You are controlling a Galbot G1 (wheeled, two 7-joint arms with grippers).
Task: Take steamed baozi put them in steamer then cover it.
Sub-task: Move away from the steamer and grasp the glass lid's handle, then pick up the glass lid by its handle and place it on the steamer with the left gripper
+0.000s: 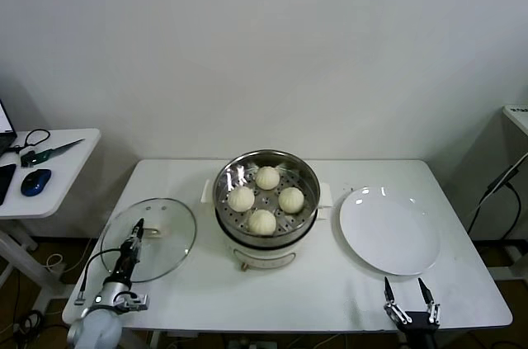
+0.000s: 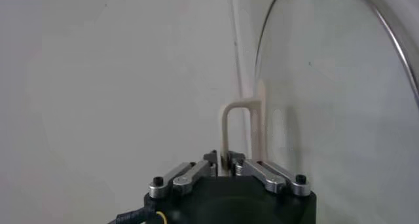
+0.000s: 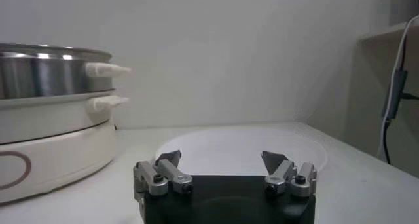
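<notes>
Several cream-white baozi [image 1: 262, 222] lie on the perforated tray inside the steel steamer [image 1: 264, 255] at the table's middle. The glass cover [image 1: 169, 242] rests flat on the table to the steamer's left. My left gripper [image 1: 139, 228] reaches over the cover's centre and is shut on its cream-white handle [image 2: 226, 127]. In the left wrist view the jaws [image 2: 224, 160] pinch one leg of that handle, with the glass cover [image 2: 340, 101] beyond it. My right gripper [image 1: 410, 295] stands open and empty at the front right edge.
A flat white plate [image 1: 388, 229] lies to the right of the steamer, just ahead of my right gripper [image 3: 222, 158]. The steamer's side handles [image 3: 108, 68] show in the right wrist view. A side table [image 1: 49, 172] with tools stands at far left.
</notes>
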